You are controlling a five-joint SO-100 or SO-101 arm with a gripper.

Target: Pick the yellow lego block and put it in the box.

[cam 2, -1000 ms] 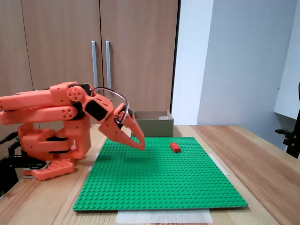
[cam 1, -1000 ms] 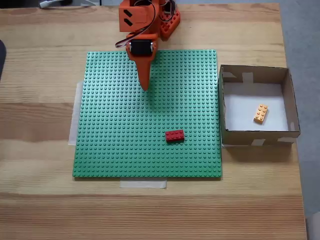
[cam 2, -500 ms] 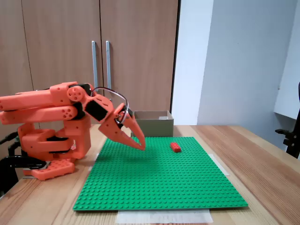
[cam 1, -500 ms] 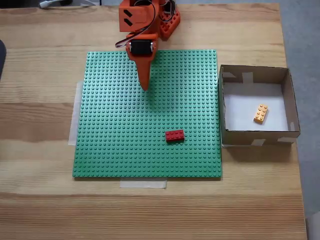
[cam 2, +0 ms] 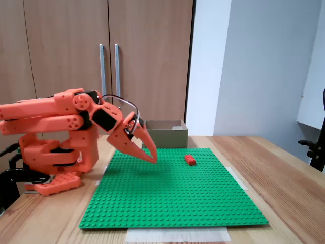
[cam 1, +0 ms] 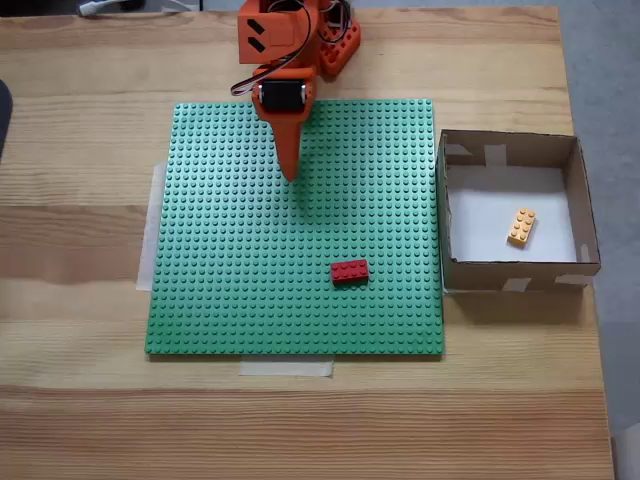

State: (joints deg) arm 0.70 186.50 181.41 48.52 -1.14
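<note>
Pale wooden bench [cam 1: 80,400] carries a green baseplate [cam 1: 230,280] with a red brick [cam 1: 349,271] the closed, empty tool [cam 1: 290,175] could wrongly grab, since the yellow lego block [cam 1: 521,227] already lies in the box [cam 1: 510,272].

One fixed view looks straight down on the green baseplate [cam 1: 295,225] from well above, while the other sits low at table height just off one side edge of it [cam 2: 175,190], looking across; both share that baseplate.
</note>
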